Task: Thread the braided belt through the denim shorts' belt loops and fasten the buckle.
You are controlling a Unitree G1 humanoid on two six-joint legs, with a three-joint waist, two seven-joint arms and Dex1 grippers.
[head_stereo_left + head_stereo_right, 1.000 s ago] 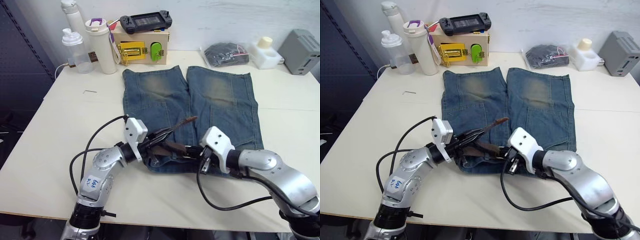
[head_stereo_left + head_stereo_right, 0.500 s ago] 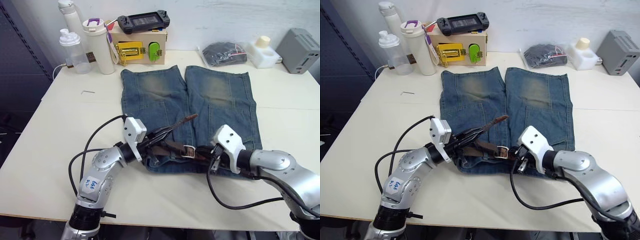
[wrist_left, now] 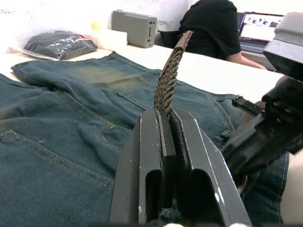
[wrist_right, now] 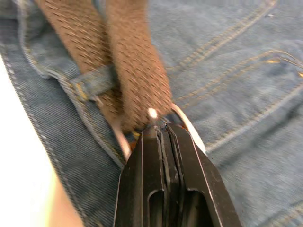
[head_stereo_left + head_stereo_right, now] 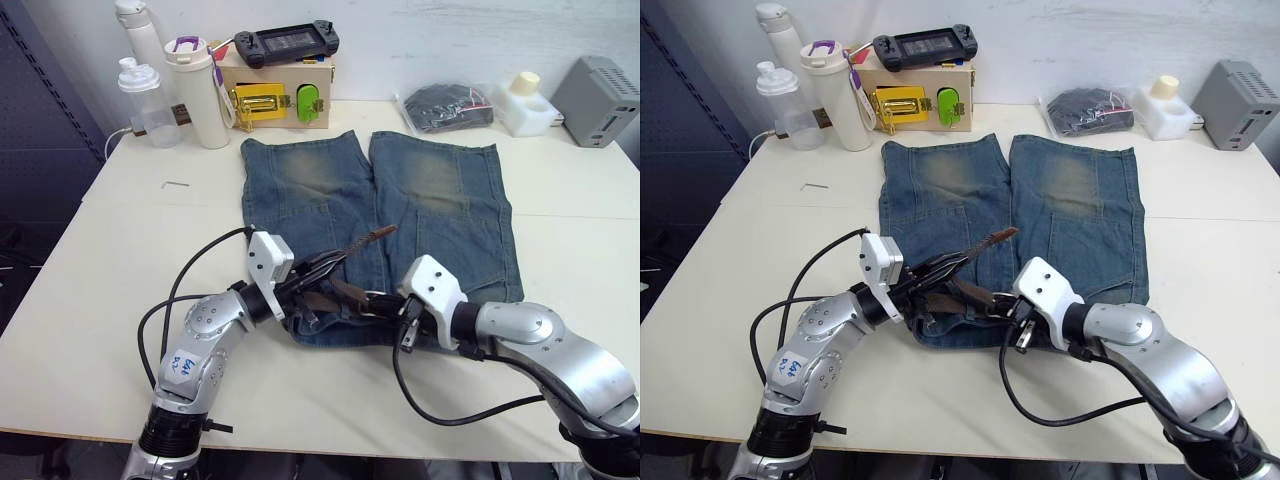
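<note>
The braided belt [image 5: 352,245] lies across the waistband of the denim shorts [image 5: 440,195], at the 6 o'clock edge of the garment, with its free tip sticking up toward 1 o'clock. Your left gripper [image 3: 166,124] has its jaws pressed together on that strap just below the tip. Your right gripper [image 4: 161,124] pinches the buckle [image 4: 187,125], whose silver frame curves around the jaw tips, right beside one of the belt loops [image 4: 97,81].

Half a second ago your right gripper had drawn away toward 3 o'clock and the buckle lay open to view; now it has come back toward 9 o'clock, close to the left gripper, and the strap lies between them much as before. I judge the threading is largely done and you are bringing buckle and tip together to fasten.

The counter [image 5: 140,235] is pale. At 12 o'clock stand a wooden box [image 5: 282,90], bottles [image 5: 195,90] and a bagged dark bundle [image 5: 448,106]. A person sits at a laptop beyond.
</note>
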